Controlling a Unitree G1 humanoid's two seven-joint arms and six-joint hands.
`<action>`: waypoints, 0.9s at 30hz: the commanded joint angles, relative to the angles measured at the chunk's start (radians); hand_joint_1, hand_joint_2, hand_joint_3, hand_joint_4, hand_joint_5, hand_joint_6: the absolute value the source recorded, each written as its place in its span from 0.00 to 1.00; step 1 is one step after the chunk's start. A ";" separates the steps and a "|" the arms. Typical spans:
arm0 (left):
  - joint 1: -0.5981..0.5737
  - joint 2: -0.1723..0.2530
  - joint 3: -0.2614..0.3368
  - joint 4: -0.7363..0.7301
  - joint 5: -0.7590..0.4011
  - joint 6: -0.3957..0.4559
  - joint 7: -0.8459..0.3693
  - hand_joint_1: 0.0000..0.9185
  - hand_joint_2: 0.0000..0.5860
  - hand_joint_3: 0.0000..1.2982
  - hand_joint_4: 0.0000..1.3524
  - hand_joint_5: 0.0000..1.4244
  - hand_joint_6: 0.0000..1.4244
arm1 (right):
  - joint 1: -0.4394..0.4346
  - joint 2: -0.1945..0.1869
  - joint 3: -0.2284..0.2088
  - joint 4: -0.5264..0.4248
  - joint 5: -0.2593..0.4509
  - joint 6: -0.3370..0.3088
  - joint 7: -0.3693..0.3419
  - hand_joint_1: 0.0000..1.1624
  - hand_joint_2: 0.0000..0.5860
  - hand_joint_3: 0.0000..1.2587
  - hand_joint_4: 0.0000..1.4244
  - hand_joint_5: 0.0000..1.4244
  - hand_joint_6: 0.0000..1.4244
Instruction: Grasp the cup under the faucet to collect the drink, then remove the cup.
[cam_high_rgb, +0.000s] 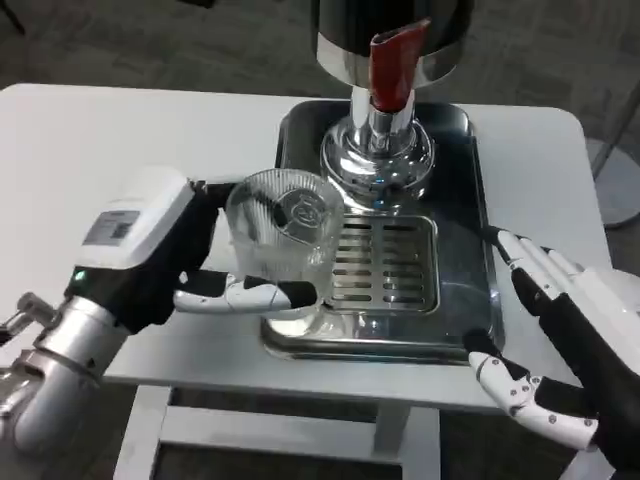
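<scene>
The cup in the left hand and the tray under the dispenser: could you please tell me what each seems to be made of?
The cup looks like clear glass or hard plastic: ribbed walls, see-through. The tray appears to be polished metal, probably stainless steel: mirror-like reflections and a slotted grille.

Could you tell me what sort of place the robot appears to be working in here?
Probably a lab or office drink station: a chrome drink dispenser with a red faucet lever stands on a metal drip tray on a white table, over grey carpet. The left hand holds a clear cup.
</scene>
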 joint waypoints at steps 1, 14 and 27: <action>-0.063 -0.012 -0.040 0.033 0.014 0.005 0.051 0.46 0.11 0.70 0.79 0.92 1.00 | 0.021 -0.019 -0.027 -0.023 0.027 0.009 0.005 0.31 0.87 0.00 0.00 0.00 0.03; -0.160 0.020 -0.146 0.075 0.065 0.079 0.014 0.42 0.13 0.61 0.62 0.73 0.95 | 0.039 -0.049 -0.063 -0.043 0.092 0.041 0.006 0.31 0.87 0.01 0.00 0.00 0.06; -0.189 0.042 -0.187 0.051 0.033 0.126 -0.111 0.16 0.16 0.39 0.25 0.35 0.54 | 0.044 -0.069 -0.086 -0.052 0.148 0.068 -0.013 0.31 0.88 0.03 0.00 0.00 0.08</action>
